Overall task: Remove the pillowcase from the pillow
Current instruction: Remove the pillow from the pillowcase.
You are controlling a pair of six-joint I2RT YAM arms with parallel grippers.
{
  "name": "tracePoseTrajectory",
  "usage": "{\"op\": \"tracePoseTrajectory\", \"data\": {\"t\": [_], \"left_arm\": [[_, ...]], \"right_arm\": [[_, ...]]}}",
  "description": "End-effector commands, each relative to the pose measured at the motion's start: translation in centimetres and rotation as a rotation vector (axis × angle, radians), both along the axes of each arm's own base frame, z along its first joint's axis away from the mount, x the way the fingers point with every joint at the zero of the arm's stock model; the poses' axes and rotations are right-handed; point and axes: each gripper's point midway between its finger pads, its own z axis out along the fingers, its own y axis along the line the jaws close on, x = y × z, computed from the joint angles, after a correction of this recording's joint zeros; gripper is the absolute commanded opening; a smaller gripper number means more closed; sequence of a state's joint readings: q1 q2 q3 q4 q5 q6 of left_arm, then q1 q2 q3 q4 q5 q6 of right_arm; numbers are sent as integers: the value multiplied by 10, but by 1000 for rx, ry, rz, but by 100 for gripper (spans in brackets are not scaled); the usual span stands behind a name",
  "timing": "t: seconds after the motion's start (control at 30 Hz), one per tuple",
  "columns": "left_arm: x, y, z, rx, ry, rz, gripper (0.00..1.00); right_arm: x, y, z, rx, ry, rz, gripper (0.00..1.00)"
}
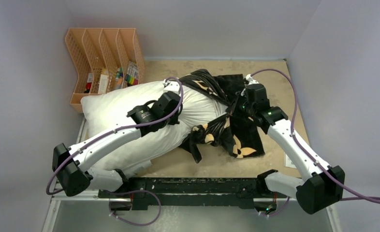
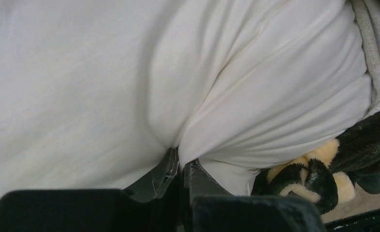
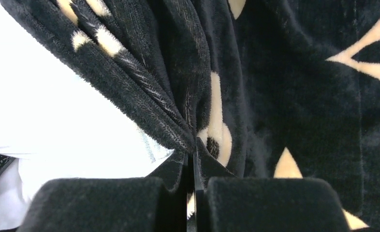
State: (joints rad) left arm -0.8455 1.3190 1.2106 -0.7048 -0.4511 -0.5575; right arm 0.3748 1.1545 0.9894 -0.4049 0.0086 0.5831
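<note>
The white pillow (image 1: 115,108) lies across the left and middle of the table, most of it bare. The black pillowcase (image 1: 236,130) with tan motifs is bunched around the pillow's right end and spreads onto the table. My left gripper (image 1: 177,112) rests on the pillow's middle; in the left wrist view it (image 2: 182,155) is shut, pinching a fold of the pillow (image 2: 106,82), with the pillowcase (image 2: 323,174) at the right. My right gripper (image 1: 232,107) is at the pillowcase's edge; in the right wrist view it (image 3: 194,145) is shut on gathered pillowcase (image 3: 294,96) beside the pillow (image 3: 43,116).
An orange slotted file organizer (image 1: 103,60) holding small items stands at the back left, just behind the pillow. Grey walls enclose the table on the left, back and right. A black rail (image 1: 188,188) runs along the near edge between the arm bases.
</note>
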Motion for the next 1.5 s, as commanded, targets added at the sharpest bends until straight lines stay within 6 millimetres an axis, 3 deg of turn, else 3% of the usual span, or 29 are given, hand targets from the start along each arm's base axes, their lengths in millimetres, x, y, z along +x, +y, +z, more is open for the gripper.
{"op": "tracePoseTrajectory", "data": {"t": [0.0, 0.1, 0.13, 0.17, 0.23, 0.33, 0.47, 0.53, 0.6, 0.67, 0.7, 0.8, 0.87, 1.0, 1.07, 1.17, 1.23, 1.27, 1.3, 1.33, 1.37, 1.4, 1.47], "left_arm": [[1, 80, 1, 185, -28, 180, 0], [1, 51, 0, 75, -3, 83, 0], [3, 45, 1, 54, 0, 72, 0], [5, 40, 4, 40, -3, 66, 0], [12, 36, 11, 35, -16, 74, 0], [21, 31, 27, 23, -45, 84, 0], [28, 25, 43, 12, -61, 86, 0], [29, 25, 48, 6, -67, 91, 0], [29, 26, 50, 6, -68, 96, 0], [26, 30, 49, 13, -63, 101, 0], [25, 32, 47, 18, -59, 108, 0], [22, 40, 41, 26, -58, 129, 0], [22, 42, 40, 30, -55, 134, 0], [24, 43, 39, 38, -52, 137, 0], [24, 42, 40, 30, -53, 135, 0], [24, 38, 44, 3, -56, 129, 0], [23, 38, 46, -5, -58, 127, 0], [23, 38, 48, -8, -60, 127, 0], [22, 39, 48, -6, -61, 128, 0], [21, 41, 48, -2, -59, 132, 0], [21, 43, 47, 4, -58, 138, 0], [19, 45, 46, 10, -54, 145, 0], [15, 51, 44, 19, -52, 157, 0]], "right_arm": [[7, -61, -1, -194, -31, -49, 0], [-9, 14, 41, -45, -160, 251, 0], [-18, 35, 50, -29, -205, 311, 10], [-28, 48, 54, -30, -223, 361, 27], [-37, 45, 45, -56, -171, 345, 54], [-47, 22, 27, -59, -60, 166, 71], [-76, 1, 12, 127, 45, -113, 80], [-89, -6, -5, 233, 73, -231, 83], [-95, -12, -14, 367, 97, -376, 77], [-93, -11, -22, 433, 94, -417, 67], [-93, -11, -32, 473, 141, -488, 68], [-89, 0, -51, 559, 250, -587, 84], [-76, 2, -50, 595, 229, -625, 86], [-73, 5, -63, 696, 289, -734, 90], [-73, 2, -73, 753, 313, -810, 90], [-71, 14, -92, 867, 373, -831, 88], [-63, 19, -100, 928, 377, -852, 80], [-57, 17, -105, 941, 359, -872, 71], [-50, 13, -106, 946, 322, -894, 57], [-45, 6, -106, 943, 285, -919, 28], [-39, -2, -102, 929, 230, -940, 12], [-31, -11, -90, 903, 155, -941, 3], [-28, -42, -76, 738, 47, -984, 0]]}}
